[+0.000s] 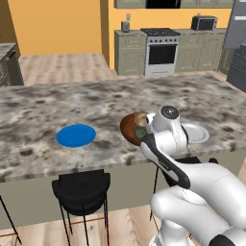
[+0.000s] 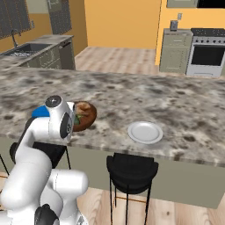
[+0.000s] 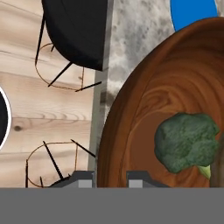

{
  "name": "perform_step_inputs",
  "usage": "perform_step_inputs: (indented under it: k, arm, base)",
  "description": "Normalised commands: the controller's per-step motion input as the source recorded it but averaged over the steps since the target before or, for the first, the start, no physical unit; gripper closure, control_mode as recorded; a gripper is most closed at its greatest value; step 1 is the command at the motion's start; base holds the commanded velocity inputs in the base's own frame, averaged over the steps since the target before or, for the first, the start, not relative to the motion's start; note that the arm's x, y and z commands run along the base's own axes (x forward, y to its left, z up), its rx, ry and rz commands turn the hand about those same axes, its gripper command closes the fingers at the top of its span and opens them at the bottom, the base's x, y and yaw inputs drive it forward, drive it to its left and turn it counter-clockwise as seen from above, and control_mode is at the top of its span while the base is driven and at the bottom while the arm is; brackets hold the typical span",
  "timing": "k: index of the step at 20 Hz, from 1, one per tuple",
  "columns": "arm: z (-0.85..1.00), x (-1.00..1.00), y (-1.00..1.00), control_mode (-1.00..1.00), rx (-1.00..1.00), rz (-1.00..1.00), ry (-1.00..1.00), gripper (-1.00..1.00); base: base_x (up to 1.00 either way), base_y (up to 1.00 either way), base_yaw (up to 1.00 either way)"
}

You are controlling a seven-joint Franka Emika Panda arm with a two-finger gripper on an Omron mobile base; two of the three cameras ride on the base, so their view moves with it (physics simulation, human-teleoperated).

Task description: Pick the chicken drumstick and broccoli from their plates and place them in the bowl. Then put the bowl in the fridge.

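Note:
The reddish-brown bowl (image 1: 129, 127) (image 2: 87, 115) (image 3: 175, 92) is held in the air near the counter's front edge. The green broccoli (image 3: 186, 141) (image 1: 140, 133) lies inside it, and the tan chicken drumstick (image 1: 141, 118) sits beside the broccoli in the bowl. My gripper (image 3: 111, 179) is shut on the bowl's near rim, one fingertip (image 3: 83, 179) outside and the other inside. The bright blue plate (image 1: 76, 135) (image 2: 39, 110) (image 3: 192, 13) lies bare to the bowl's left. The pale plate (image 2: 145, 132) (image 1: 198, 133) lies bare to its right. The grey fridge (image 1: 238, 53) shows at the far right edge.
Black stools (image 1: 81, 190) (image 2: 132, 169) stand under the counter's (image 1: 57, 108) front edge, one to each side of the bowl (image 3: 76, 30). A stove (image 1: 161, 50) and beige cupboards line the back wall. A sink (image 2: 26, 48) is at the far left.

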Motion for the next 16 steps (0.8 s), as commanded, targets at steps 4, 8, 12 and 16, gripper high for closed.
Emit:
perform_step_inputs:
  k: [4, 8, 12, 16]
  arm:
    - [0.0, 0.0, 0.0, 1.0, 0.0, 0.0, 0.0, 1.0]
    - [0.0, 0.0, 0.0, 1.0, 0.0, 0.0, 0.0, 1.0]
    - [0.0, 0.0, 0.0, 1.0, 0.0, 0.0, 0.0, 1.0]
    - [0.0, 0.0, 0.0, 1.0, 0.0, 0.0, 0.0, 1.0]
  base:
    - [0.0, 0.0, 0.0]
    - [0.0, 0.0, 0.0]
    - [-0.13, 0.02, 0.0]
    - [-0.53, -0.06, -0.12]
